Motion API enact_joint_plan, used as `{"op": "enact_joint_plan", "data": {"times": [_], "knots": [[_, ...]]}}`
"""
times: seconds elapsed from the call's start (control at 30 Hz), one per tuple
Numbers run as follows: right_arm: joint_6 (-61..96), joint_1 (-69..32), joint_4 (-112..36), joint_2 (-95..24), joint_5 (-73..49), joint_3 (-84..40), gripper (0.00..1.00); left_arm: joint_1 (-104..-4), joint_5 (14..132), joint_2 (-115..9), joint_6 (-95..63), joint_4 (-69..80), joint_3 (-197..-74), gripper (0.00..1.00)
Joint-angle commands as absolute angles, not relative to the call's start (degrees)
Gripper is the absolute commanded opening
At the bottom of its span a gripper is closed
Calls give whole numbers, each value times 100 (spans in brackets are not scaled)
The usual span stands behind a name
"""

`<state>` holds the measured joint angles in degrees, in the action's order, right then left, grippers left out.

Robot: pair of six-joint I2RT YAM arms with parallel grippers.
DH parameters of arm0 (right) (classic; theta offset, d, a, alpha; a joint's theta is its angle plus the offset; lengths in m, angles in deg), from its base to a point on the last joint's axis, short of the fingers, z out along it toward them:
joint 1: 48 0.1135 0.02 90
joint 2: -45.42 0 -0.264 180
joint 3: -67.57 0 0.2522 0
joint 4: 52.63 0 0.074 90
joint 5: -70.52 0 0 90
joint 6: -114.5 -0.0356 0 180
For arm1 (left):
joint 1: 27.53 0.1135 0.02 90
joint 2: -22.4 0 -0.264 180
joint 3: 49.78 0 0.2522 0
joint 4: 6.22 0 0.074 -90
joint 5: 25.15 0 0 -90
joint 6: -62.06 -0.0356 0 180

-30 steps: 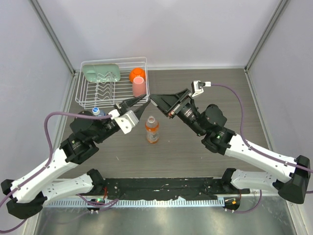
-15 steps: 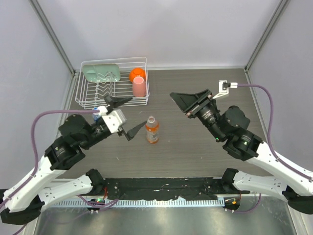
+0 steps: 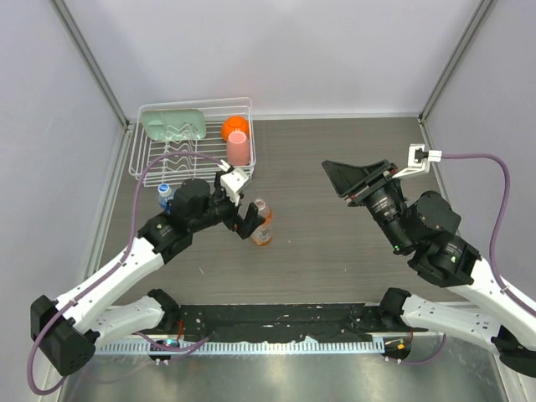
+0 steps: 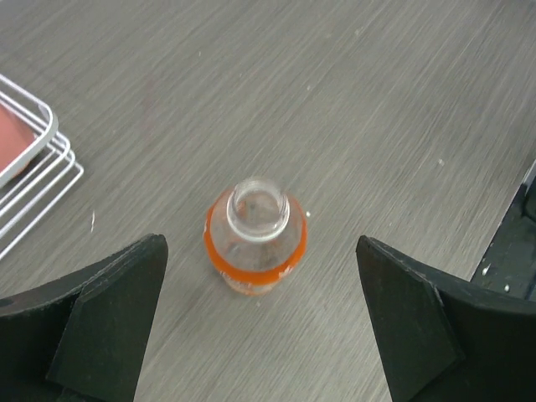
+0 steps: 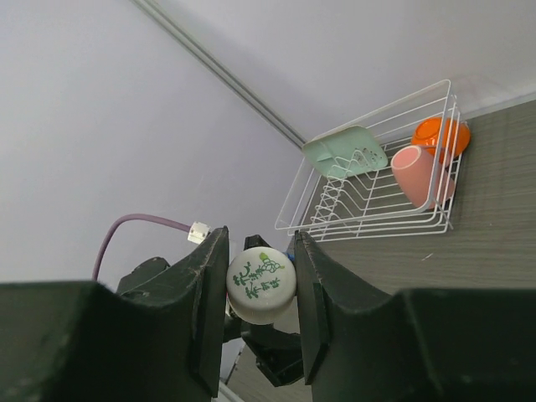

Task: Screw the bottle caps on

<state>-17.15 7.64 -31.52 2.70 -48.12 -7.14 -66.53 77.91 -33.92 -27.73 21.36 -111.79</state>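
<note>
The orange bottle (image 4: 255, 240) stood upright near the middle of the surface (image 3: 335, 251), a little toward its left edge, its neck open at the top. The left claw (image 3: 239, 206) hung just over it with its fingers (image 4: 109, 322) spread wide, one on each side of the bottle and neither touching it. The right claw (image 3: 335, 172) was raised over the right half of the surface, well apart from that bottle, and was clamped on a white cap (image 5: 260, 285) with green print. The blue-label bottle (image 3: 165, 200) stood near the left edge, just beside the front of the wire rack (image 3: 138, 159), partly hidden by the left arm. The rack sat in the far left corner and held a green tray (image 3: 173, 124), an orange cup (image 3: 235, 127) and a pink cup (image 3: 239, 149).
</note>
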Motion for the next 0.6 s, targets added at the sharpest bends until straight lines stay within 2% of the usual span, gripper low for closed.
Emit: {"op": "enact_joint_plan", "data": {"times": [0.0,0.57], "knots": [[-1409,754,-3140,350,-4989,-851,21,-6655,7927,-3499,-2258,1028,-11144,100],[-1321,746,-3087,701,-5165,-578,21,-6655,7979,-4097,-2029,-10,-10652,98]]}}
